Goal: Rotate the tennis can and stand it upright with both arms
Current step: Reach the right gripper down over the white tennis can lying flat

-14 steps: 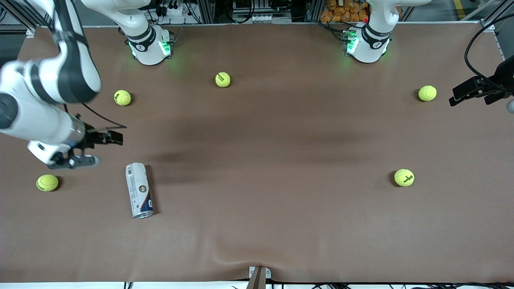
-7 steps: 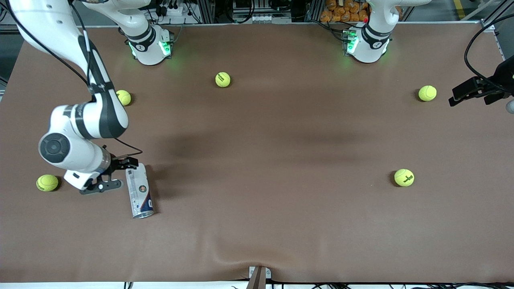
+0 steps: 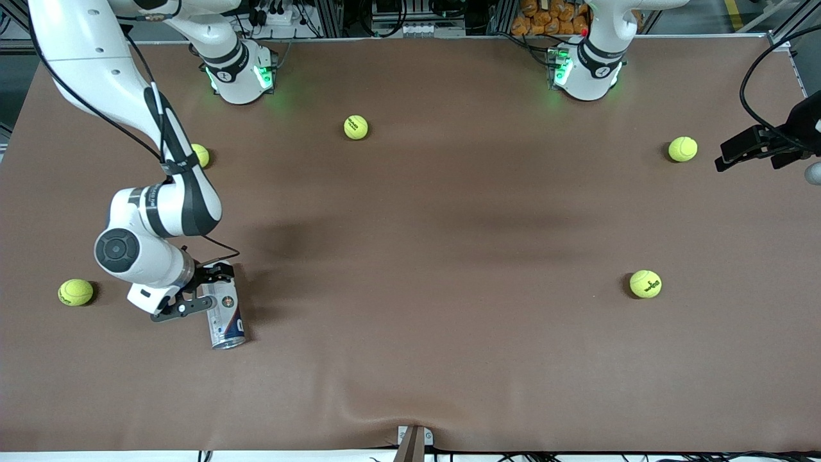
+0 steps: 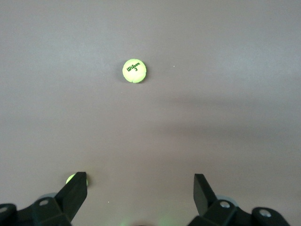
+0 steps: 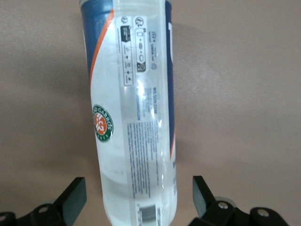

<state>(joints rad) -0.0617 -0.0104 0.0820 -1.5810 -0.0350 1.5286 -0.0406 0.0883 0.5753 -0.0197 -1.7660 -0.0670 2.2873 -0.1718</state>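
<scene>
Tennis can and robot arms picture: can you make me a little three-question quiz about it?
1. True or false: the tennis can stands upright on the table.
2. Which gripper is over the can? A) left gripper B) right gripper C) neither
3. Fill in: the right wrist view shows the right gripper's fingers ____ on either side of the can.

Key:
1. False. It lies on its side, silver rim toward the front camera.
2. B. The right gripper is over the can's closed end; the left gripper waits at the left arm's end of the table, beside a tennis ball.
3. Open, not yet touching the can.
</scene>
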